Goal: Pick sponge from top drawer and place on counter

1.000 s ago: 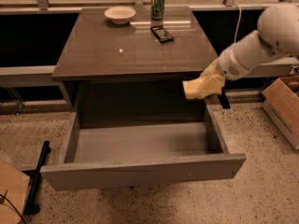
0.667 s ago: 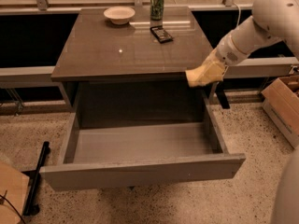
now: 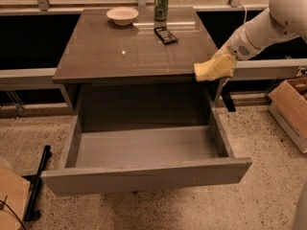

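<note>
Barely separable: end effector (image 3: 214,67) and sponge (image 3: 201,72) at counter (image 3: 134,47) front-right edge.

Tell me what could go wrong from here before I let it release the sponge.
The gripper holds the sponge right at the front right corner of the counter. Released here, it could tip off into the open drawer or onto the floor. Reaching further in, the arm might brush the dark flat object and the can behind it.
</note>
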Tool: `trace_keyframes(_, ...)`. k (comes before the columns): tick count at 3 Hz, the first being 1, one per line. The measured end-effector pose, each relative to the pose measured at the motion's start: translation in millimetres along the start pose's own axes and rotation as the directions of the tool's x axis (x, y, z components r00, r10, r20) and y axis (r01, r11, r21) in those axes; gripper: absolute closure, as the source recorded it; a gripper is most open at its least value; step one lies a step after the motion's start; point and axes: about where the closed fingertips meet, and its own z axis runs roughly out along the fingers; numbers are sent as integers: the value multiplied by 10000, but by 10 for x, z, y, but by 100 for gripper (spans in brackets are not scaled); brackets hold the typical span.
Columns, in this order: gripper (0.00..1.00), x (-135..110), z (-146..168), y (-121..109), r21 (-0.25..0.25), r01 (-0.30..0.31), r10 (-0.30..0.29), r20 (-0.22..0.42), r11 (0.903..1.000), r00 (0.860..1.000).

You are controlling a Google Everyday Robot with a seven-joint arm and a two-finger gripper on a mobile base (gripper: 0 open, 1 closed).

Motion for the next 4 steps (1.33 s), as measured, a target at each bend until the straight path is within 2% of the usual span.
trace_keyframes(1, 100, -158, -38, -110, 722, -136, 88, 661, 9973, 9978)
trace_keyframes(2, 100, -422, -57, -224, 1419, -354, 128, 1571, 9893, 9875)
trace_keyframes(3, 100, -689, 30, -306, 1684, -516, 109, 2345, 9844, 9721)
trace_keyframes(4, 74, -970, 333, -340, 1391, -646, 173, 3170, 9882, 9483)
